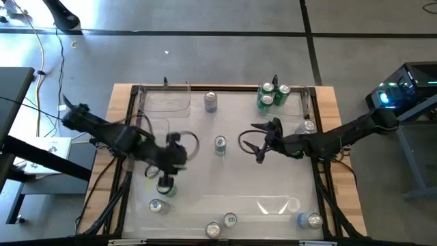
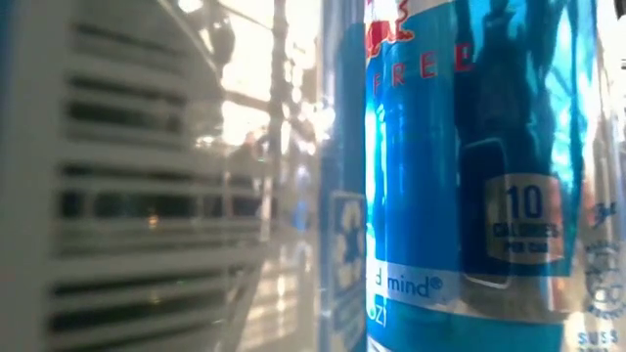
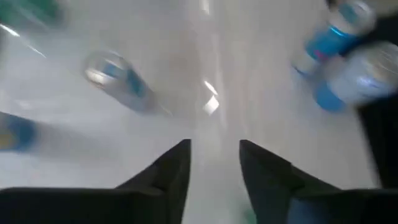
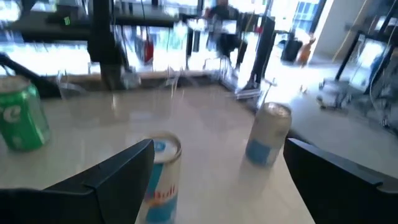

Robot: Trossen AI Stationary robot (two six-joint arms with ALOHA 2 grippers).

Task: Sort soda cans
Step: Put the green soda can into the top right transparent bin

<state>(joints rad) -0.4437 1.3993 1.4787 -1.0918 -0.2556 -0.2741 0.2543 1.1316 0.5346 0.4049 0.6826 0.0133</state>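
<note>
- My left gripper (image 1: 166, 179) is over the near left part of the table (image 1: 225, 171), right above a green can (image 1: 166, 188) that stands up.
- In my left wrist view the two dark fingers (image 3: 171, 168) are a little apart with nothing between them, and only the white table shows in the gap.
- Just near of that green can a silver can (image 1: 157, 205) stands by the near left corner.
- My right gripper (image 1: 263, 142) is by the middle of the table, a bit to the right, and it points left.
- Its fingers (image 4: 121, 165) are wide apart and hold nothing.
- A blue and silver can (image 1: 220, 145) stands just left of that gripper, and in my right wrist view the same can (image 4: 160, 177) sits right in front of the open fingers.
- Another blue and silver can (image 1: 210, 101) stands farther off, by the far edge.
- Three green cans (image 1: 272, 95) stand close together at the far right, inside a clear tray (image 1: 300, 102).
- One more silver can (image 1: 308, 126) stands at the right edge, close to my right arm.
- Along the near edge I see three more cans (image 1: 229, 220), spread from the middle to the right.
- An empty clear tray (image 1: 164, 101) sits at the far left.
- In my low view a blue can (image 2: 460, 166) fills about the right half of the picture.
</note>
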